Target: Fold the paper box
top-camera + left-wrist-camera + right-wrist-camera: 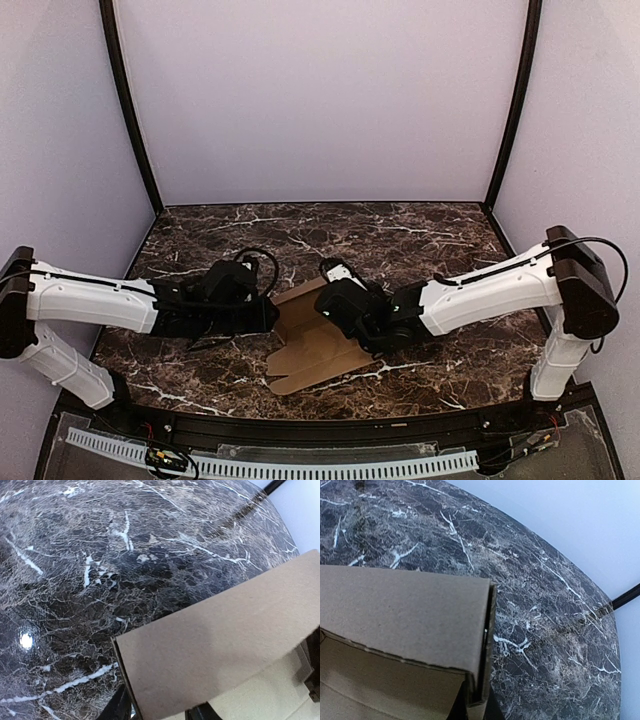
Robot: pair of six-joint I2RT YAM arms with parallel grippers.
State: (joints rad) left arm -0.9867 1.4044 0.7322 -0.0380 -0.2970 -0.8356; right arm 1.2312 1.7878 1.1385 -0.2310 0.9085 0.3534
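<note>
The paper box (312, 345) is a tan cardboard sheet, partly folded, lying at the table's middle front between both arms. My left gripper (272, 318) is at its left wall. In the left wrist view a raised panel (215, 650) fills the gap between my dark fingers (119, 707), one on each side of it, with the tips hidden. My right gripper (338, 312) is at the box's right side. In the right wrist view it (476, 711) is shut on a doubled upright wall (487, 645), with the box's inside at lower left.
The dark marble table (400, 230) stretches behind and to both sides of the box. Pale walls with black corner posts (130, 110) close in the back. A black rail (330, 430) runs along the near edge.
</note>
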